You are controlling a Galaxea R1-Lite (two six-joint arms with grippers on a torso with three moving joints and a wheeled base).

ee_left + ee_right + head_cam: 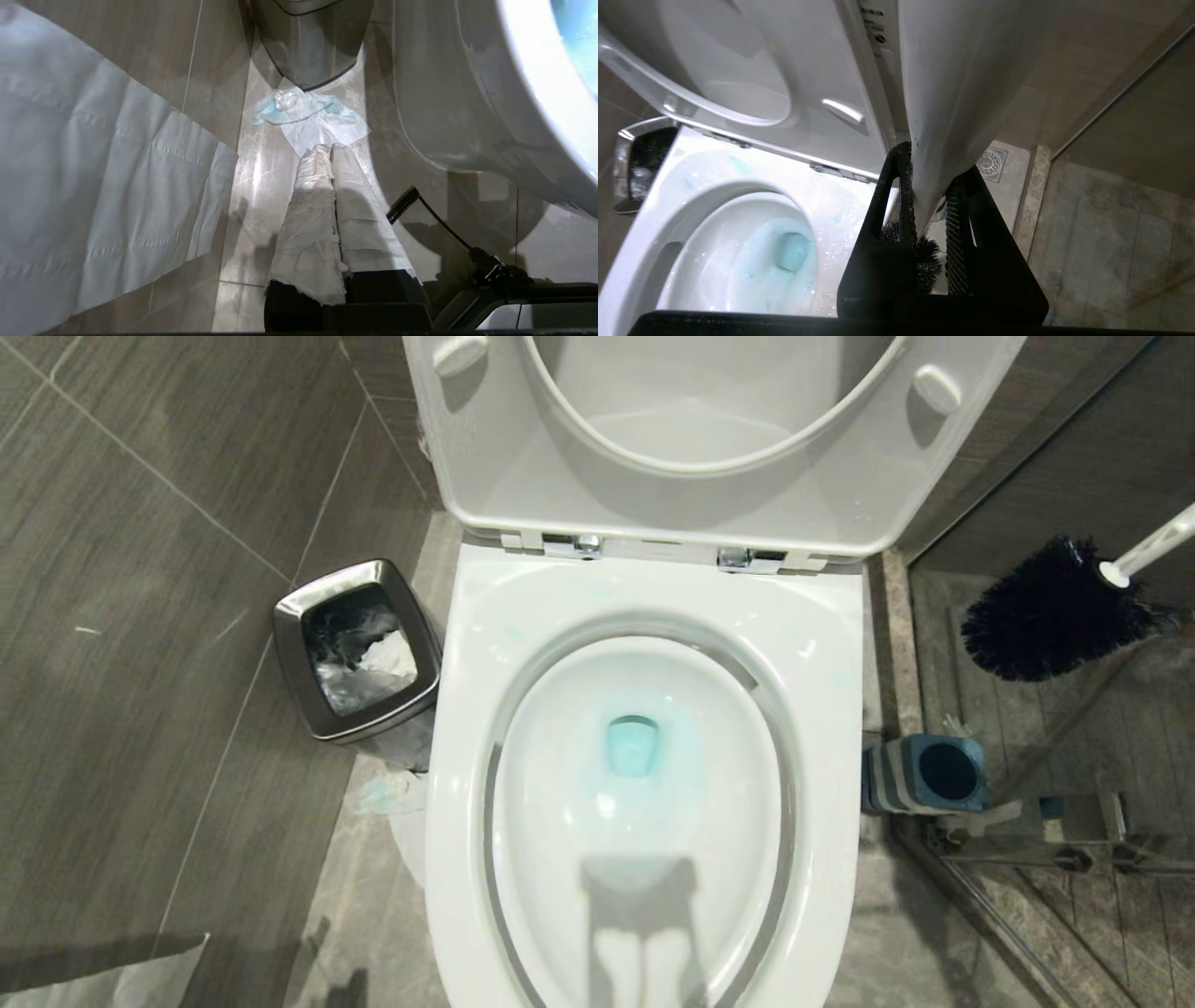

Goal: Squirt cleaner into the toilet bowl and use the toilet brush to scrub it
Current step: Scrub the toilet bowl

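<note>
My right gripper (931, 210) is clamped on toilet brush (1060, 607) handle, bristle head hanging right of toilet bowl (644, 784) rim w/ handle slanting up-right, so bowl lies to brush's left (left gripper (327, 154) pressed together, parked low by floor).

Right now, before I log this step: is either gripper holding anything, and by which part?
The right gripper holds the toilet brush by its white handle. The left gripper is shut on nothing.

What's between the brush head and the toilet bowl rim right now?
Nothing solid. In the head view the toilet brush hangs beside the toilet bowl, over floor; its blue-topped holder sits lower, against the bowl's side.
</note>
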